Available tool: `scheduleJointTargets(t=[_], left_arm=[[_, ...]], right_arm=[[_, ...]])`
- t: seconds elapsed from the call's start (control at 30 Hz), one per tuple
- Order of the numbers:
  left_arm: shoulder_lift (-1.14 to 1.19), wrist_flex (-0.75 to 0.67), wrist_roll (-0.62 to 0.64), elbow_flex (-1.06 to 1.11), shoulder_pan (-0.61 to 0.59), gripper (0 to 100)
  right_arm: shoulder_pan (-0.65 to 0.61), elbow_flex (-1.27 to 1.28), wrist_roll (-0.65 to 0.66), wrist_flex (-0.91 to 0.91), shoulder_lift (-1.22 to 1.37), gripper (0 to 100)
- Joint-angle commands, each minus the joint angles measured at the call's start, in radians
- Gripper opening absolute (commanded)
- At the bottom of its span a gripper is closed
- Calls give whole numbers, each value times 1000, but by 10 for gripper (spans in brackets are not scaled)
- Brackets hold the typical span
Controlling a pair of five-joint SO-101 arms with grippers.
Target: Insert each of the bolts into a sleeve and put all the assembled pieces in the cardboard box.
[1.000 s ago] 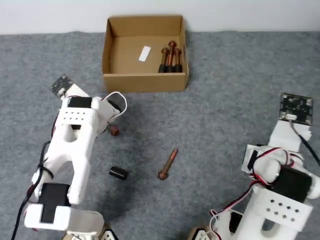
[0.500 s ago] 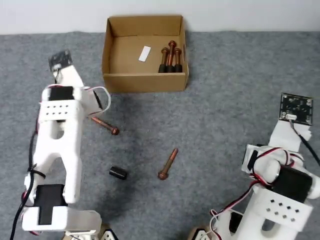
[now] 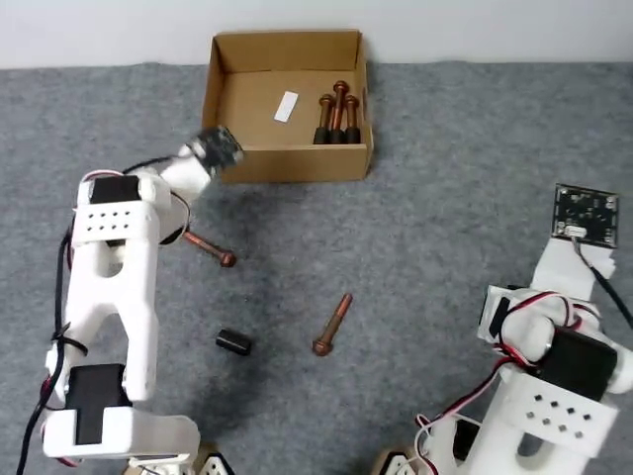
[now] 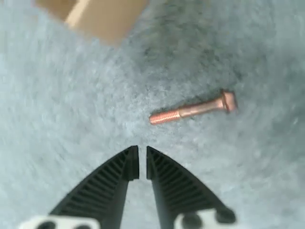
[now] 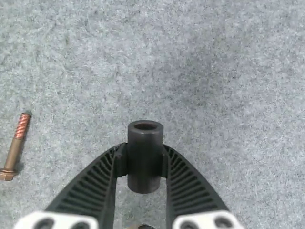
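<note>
My left jaws sit nearly together, seemingly empty, with a bolt (image 4: 193, 109) lying just beyond their tips. My right jaws clamp a black sleeve (image 5: 145, 155).

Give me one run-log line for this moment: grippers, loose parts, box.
left gripper: shut, empty, near bolt | right gripper: shut on sleeve | loose: second bolt, spare sleeve | cardboard box: three assembled pieces

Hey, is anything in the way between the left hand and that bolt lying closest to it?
Nothing visible. In the left wrist view, bare grey mat lies between the left hand and the bolt; the cardboard box sits beyond the bolt.
</note>
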Motion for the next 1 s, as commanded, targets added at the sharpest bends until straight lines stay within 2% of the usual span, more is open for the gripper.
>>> scheduleJointTargets(t=[0.0,0.2,0.3,0.47,0.67,0.97], left_arm=[[-34,-41,-213,25,-5,32],[-35,-41,-436,44,3,37],[-34,-38,-496,44,17,56],[3,-40,-496,38,80,145],[112,-37,-497,10,118,152],[356,-35,-494,-189,120,152]], right_arm=[[13,-9,-8,-13,-15,9],[13,-9,-8,-12,-15,9],[13,-9,-8,-10,-15,9],[13,-9,-8,-16,-15,9],[13,-9,-8,-12,-15,9],[13,-9,-8,-10,-15,9]])
